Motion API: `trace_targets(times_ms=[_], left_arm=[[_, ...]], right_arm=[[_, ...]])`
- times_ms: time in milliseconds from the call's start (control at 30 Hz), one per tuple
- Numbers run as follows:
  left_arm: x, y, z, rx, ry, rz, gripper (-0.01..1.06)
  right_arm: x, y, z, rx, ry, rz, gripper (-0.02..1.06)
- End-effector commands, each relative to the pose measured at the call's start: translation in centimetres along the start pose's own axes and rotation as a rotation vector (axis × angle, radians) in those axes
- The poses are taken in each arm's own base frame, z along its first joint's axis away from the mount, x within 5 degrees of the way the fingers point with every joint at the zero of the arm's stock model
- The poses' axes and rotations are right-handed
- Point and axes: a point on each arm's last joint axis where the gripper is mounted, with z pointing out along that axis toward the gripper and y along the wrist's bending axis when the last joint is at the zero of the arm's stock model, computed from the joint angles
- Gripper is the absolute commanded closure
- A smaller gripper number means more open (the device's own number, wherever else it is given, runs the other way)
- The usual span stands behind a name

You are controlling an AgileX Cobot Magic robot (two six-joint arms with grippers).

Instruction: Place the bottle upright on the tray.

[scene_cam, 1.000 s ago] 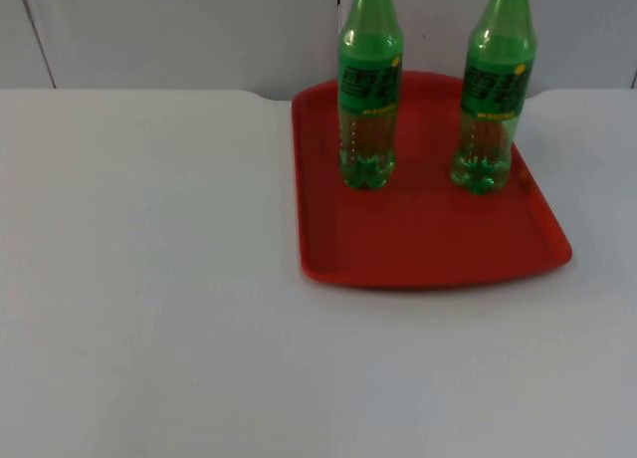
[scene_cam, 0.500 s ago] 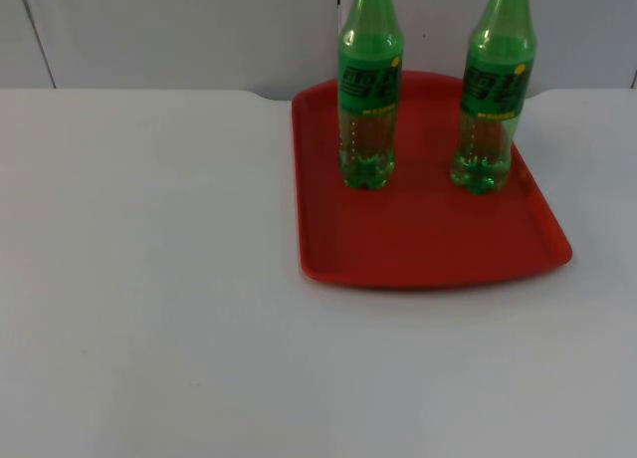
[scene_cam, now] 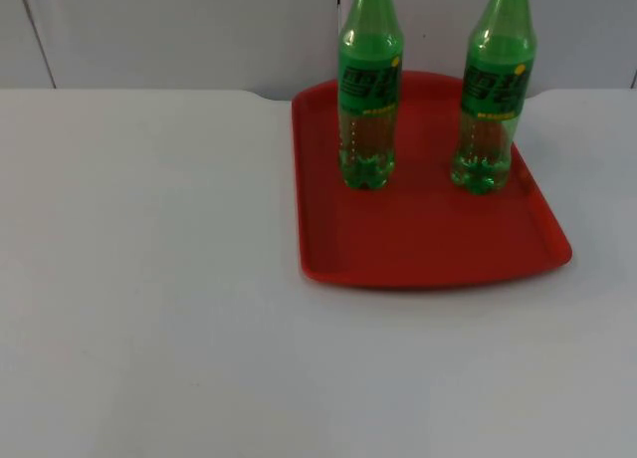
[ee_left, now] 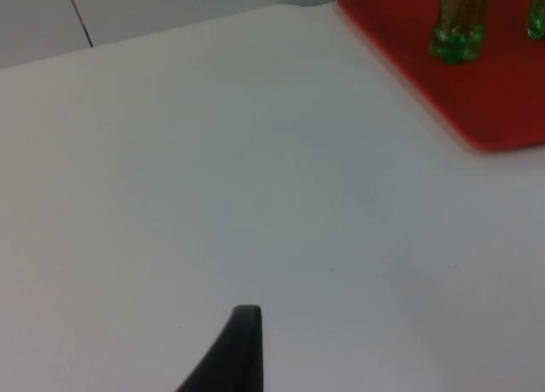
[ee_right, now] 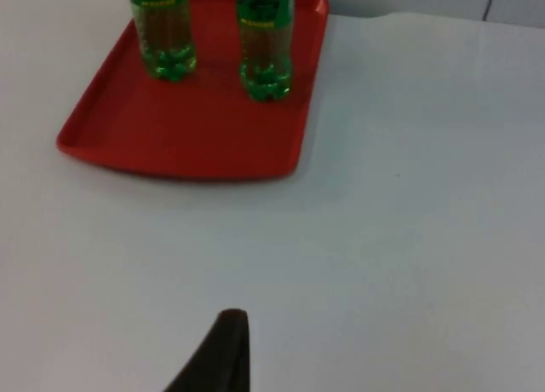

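We judge the placing done, both bottles (scene_cam: 369,90) (scene_cam: 495,90) upright on the red tray (scene_cam: 428,239), both claws waiting over the table (scene_cam: 149,279), their spread untellable.

Two green clear-bottomed bottles, one (scene_cam: 368,90) beside the other (scene_cam: 495,90), stand upright and apart on the far half of the red tray (scene_cam: 428,239), well beyond each gripper's fingertip.

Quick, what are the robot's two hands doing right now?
Left gripper: over the bare table, holding nothing; open or closed cannot be told.
Right gripper: over the table short of the red tray, holding nothing; cannot be told either.
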Motion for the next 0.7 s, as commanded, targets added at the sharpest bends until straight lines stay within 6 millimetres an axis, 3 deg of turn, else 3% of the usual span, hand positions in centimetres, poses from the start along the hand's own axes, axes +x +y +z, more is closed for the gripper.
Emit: trace_targets(times_ms=[0,333,667], left_arm=[[0.08,0.05,0.07,0.001,-0.003,0.008,0.0],[0.08,0.05,0.07,0.001,-0.003,0.008,0.0],[0.08,0.05,0.07,0.001,-0.003,0.008,0.0]], right_arm=[[0.05,0.02,-0.07,0.047,-0.003,0.018,-0.01],[0.09,0.17,-0.14,0.218,0.003,0.107,-0.01],[0.09,0.18,-0.15,0.228,0.003,0.115,-0.01]])
